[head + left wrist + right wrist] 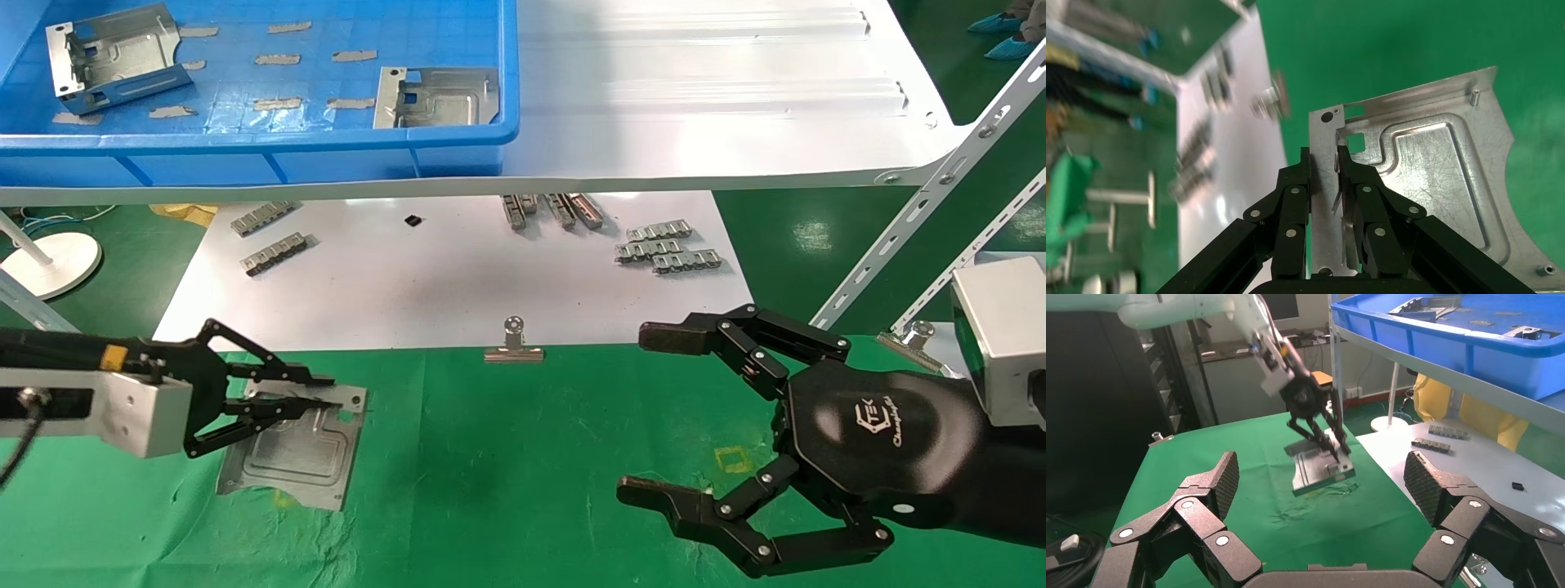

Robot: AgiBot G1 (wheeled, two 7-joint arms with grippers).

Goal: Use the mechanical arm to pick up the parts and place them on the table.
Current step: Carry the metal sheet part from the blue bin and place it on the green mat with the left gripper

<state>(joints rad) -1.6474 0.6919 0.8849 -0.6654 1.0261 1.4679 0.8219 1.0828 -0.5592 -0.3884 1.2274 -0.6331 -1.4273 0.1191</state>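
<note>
Step in hand: setting a part (298, 445) down on the green-clothed bench (507, 457), lower left of the head view.
Left gripper (331, 392): clamped on the upright folded edge of the part, one finger on each side of the flange, near a square cutout, as the left wrist view shows.
Part in the gripper: silver sheet-metal bracket, ribbed face up, resting on or just above the cloth; seen from the right wrist view, far edge appears slightly lifted, so full contact with the bench cannot be confirmed.
Right gripper (633, 412): spread wide apart, empty, hovering over the bench at lower right, well apart from the part.
Remaining parts: one bracket (114, 57) at upper left and another (437, 98) at upper centre, both lying in the blue bin (270, 155) on the white shelf (719, 106).
Bystanders: grey link strips (666, 249) on the white sheet (449, 278) and a binder clip (513, 343) at its front edge, clear of the work.
Doing it well: lowering until the whole underside sits flat on the cloth, then parting the fingers only enough to free the flange, then lifting straight up along the flange.
Risk, as judged: thin edge snagging a fingertip on release and dragging or tipping the bracket; wrinkled cloth leaving it rocking.
Progress, as judged: one part nearly delivered, two left to fetch.
</note>
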